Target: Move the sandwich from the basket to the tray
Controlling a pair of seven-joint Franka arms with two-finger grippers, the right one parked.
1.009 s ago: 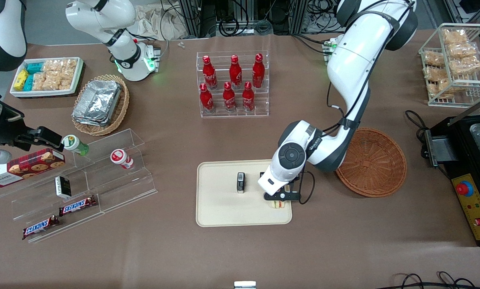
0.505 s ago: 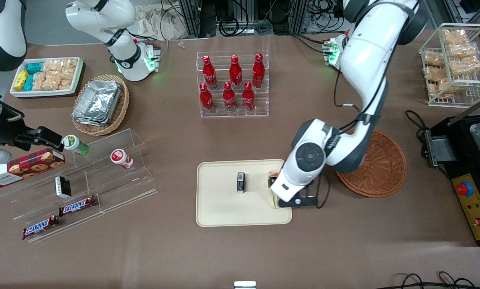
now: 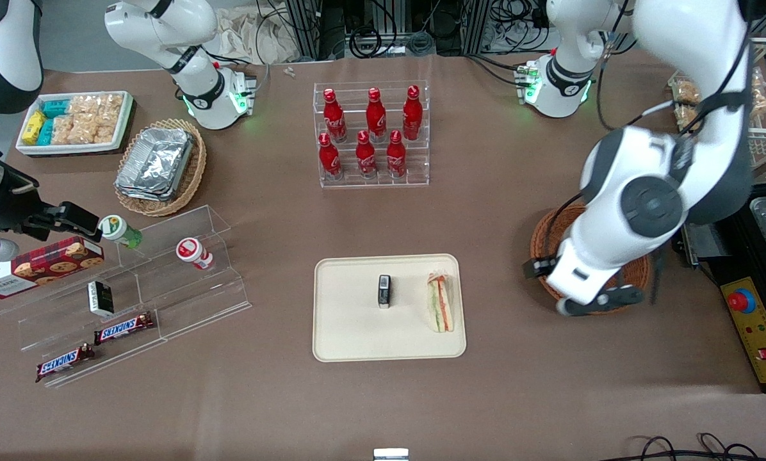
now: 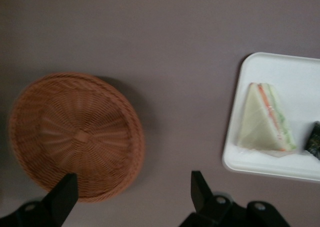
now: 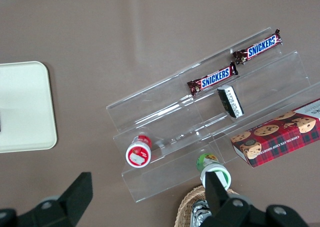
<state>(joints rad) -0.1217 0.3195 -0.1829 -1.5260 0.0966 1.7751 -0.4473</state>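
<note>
- The pincer (image 4: 131, 193) stands spread wide, its two dark fingers (image 4: 200, 191) well apart with nothing between them; it touches nothing and hangs above the desk (image 3: 524, 397), over the rim of the basket (image 3: 639, 275) on the side nearest the tray (image 3: 357, 339).
- In the front view the pincer (image 3: 593, 306) sits at about 3 o'clock from the tray, with bare desk between the two.
- The sandwich (image 3: 440, 303) lies flat on the tray at its edge toward the working arm, its green and orange-red layers showing; a small dark packet (image 3: 384, 291) lies beside it at about 9 o'clock, apart from it.
- From the wrist the sandwich (image 4: 264, 119) rests just inside the tray's rim (image 4: 235, 162); the basket (image 4: 75, 134) holds nothing.
- Half a second ago the pincer was low over the tray, right at the sandwich and hiding part of it; now it has risen and swung away toward the basket, leaving the sandwich in full sight; the sandwich and the dark packet lie where they lay.
</note>
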